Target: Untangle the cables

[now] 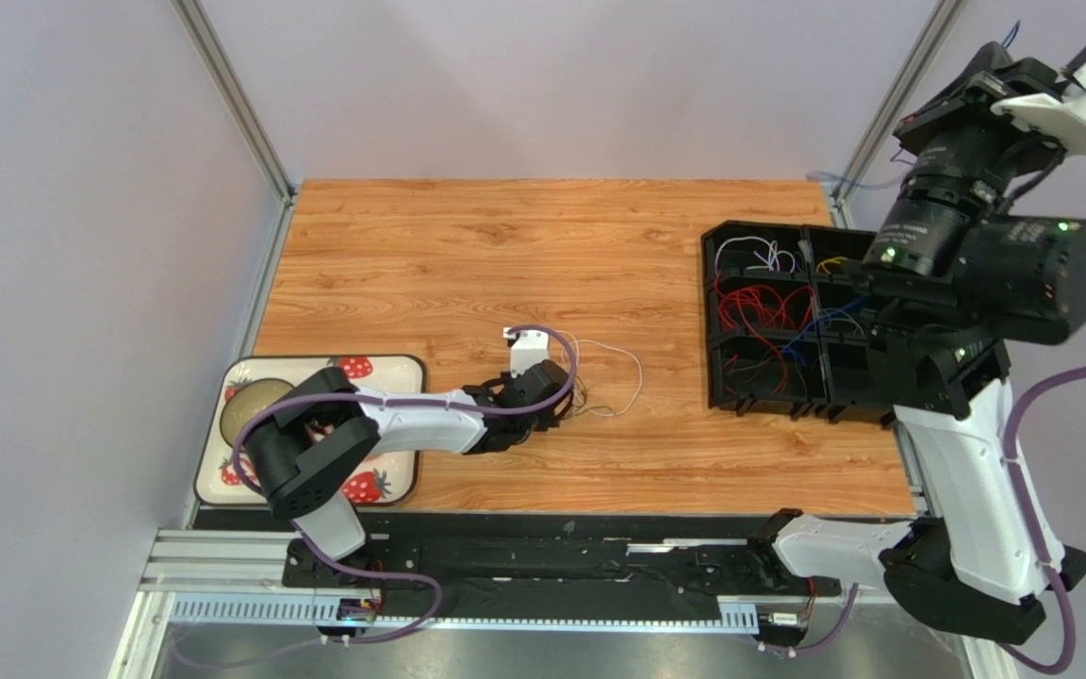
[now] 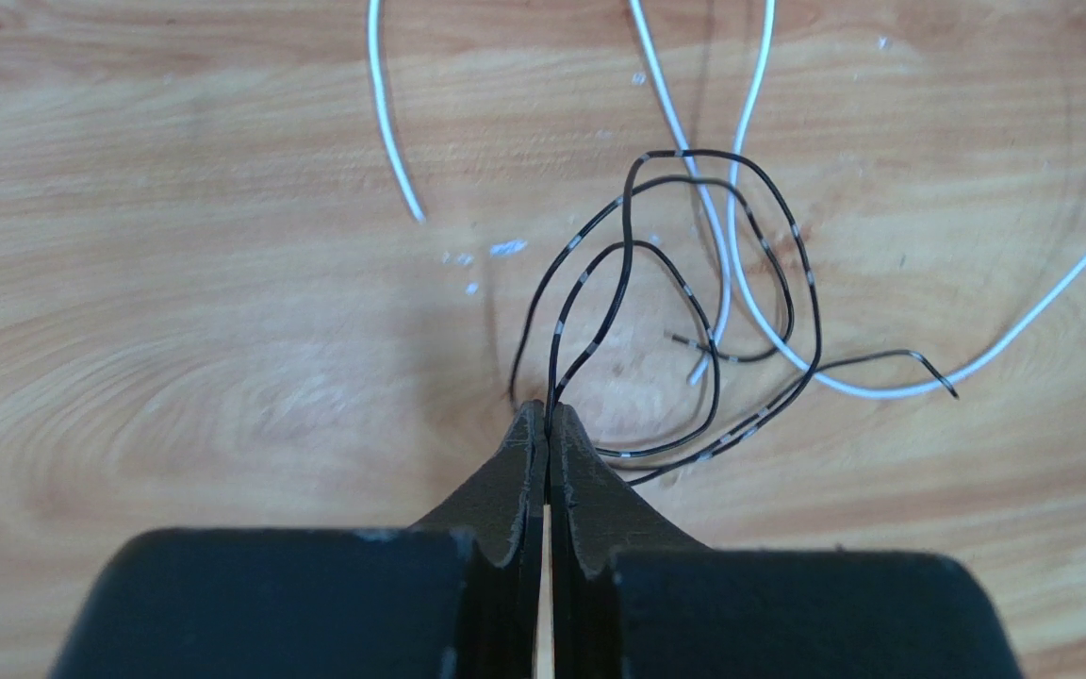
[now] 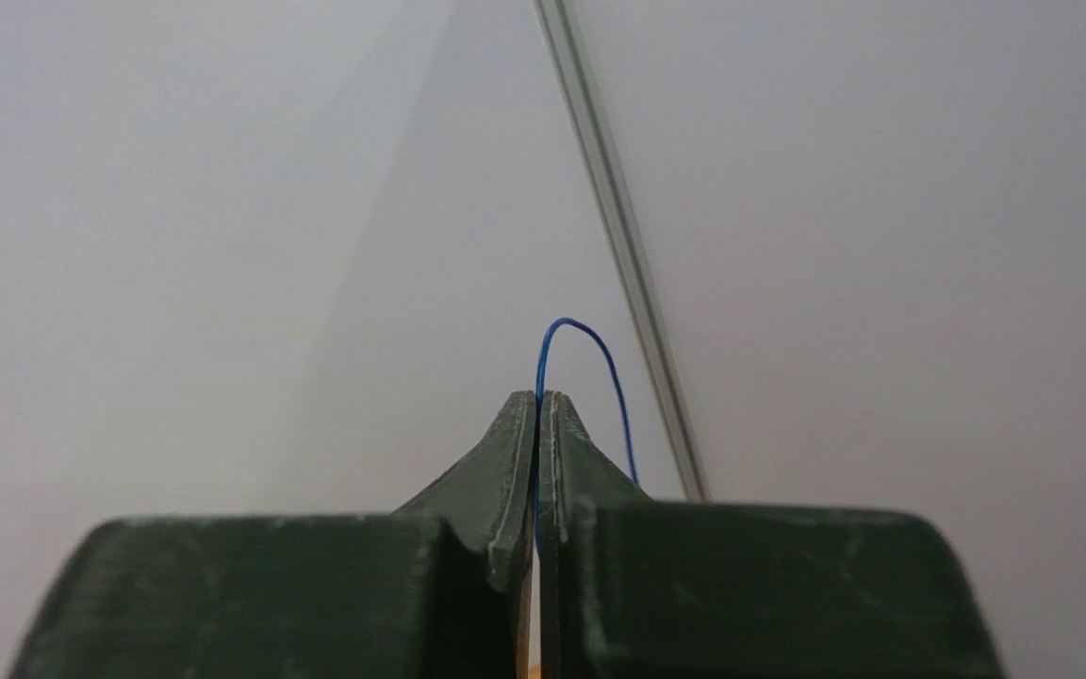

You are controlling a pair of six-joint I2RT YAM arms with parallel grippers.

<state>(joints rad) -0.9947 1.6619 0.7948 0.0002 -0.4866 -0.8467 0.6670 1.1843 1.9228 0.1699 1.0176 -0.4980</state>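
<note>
- Left jaws pinch shut on the dark cable [image 2: 814, 297], lying on the bench [image 2: 152, 311] across the white cable [image 2: 860, 391].
- Right jaws pinch the blue cable [image 3: 570, 323] up high.
- Pull the dark one away slowly — no snagging.

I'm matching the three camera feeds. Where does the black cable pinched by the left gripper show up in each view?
Top external: the black cable sits mid-picture, just right of the left gripper.
Left wrist: it loops up from the shut fingertips, centre frame.
Right wrist: not in it; only a blue cable shows.
Shared landmark: the white cable beside it, in the top and left wrist views.
</note>
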